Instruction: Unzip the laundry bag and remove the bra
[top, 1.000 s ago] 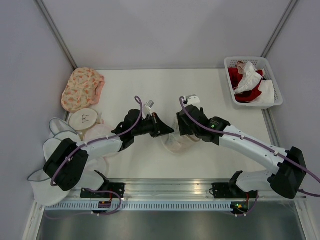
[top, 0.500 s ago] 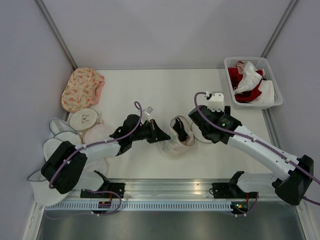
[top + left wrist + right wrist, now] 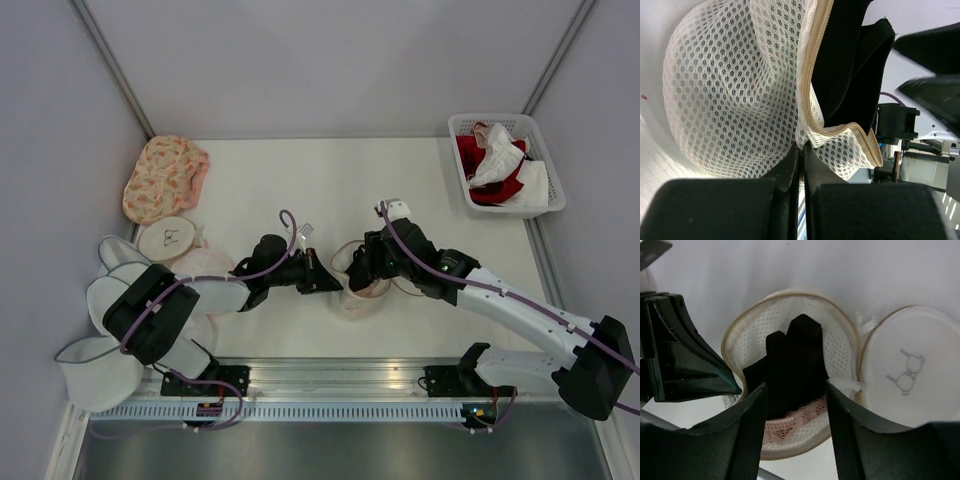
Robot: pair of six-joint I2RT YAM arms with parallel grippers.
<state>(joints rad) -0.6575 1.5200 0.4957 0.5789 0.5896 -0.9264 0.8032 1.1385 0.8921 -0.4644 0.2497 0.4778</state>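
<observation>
The laundry bag (image 3: 352, 300) lies unzipped at the table's middle, a cream mesh drum (image 3: 840, 347) with a tan zip rim. Its flat lid with the black bra icon (image 3: 907, 375) is flipped open to one side. A black bra (image 3: 795, 365) with pink lace trim sits inside and also shows in the left wrist view (image 3: 845, 65). My left gripper (image 3: 330, 285) is shut on the bag's mesh rim (image 3: 801, 150). My right gripper (image 3: 796, 415) is open directly over the bag (image 3: 354, 270), its fingers on either side of the bra.
A peach floral bag (image 3: 165, 175) lies at the far left. Another round pouch with an icon (image 3: 168, 237) and plain white pouches (image 3: 108, 290) sit below it. A white basket (image 3: 540, 205) with red and white clothes stands at the far right.
My right gripper swung away to the right, showing the open bag and the black bra, then came back down over the bag. My left gripper kept its pinch and shifted slightly down.
</observation>
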